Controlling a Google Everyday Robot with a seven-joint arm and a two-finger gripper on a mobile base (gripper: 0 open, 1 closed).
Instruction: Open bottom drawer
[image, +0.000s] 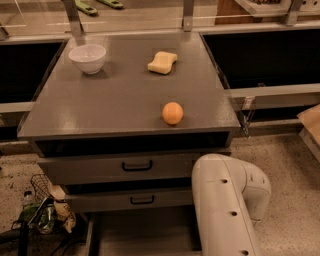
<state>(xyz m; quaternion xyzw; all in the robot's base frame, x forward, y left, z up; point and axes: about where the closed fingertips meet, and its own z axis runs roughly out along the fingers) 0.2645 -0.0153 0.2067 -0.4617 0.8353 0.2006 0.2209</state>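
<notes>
The grey cabinet (125, 100) shows two drawer fronts with black handles: an upper one (137, 165) and a slimmer one below it (142, 200). Beneath them the bottom drawer (142, 235) stands pulled out toward me. I see its bare grey floor and its left wall. Its front panel and handle are below the frame edge. My white arm (225, 210) reaches down at the lower right, beside the pulled-out drawer. My gripper is out of view, beyond the bottom edge of the frame.
On the cabinet top are a white bowl (87, 58), a yellow sponge (162, 62) and an orange (172, 113). A wire basket with packets (42, 210) sits on the floor at the lower left. Dark recessed counters (265, 55) flank the cabinet.
</notes>
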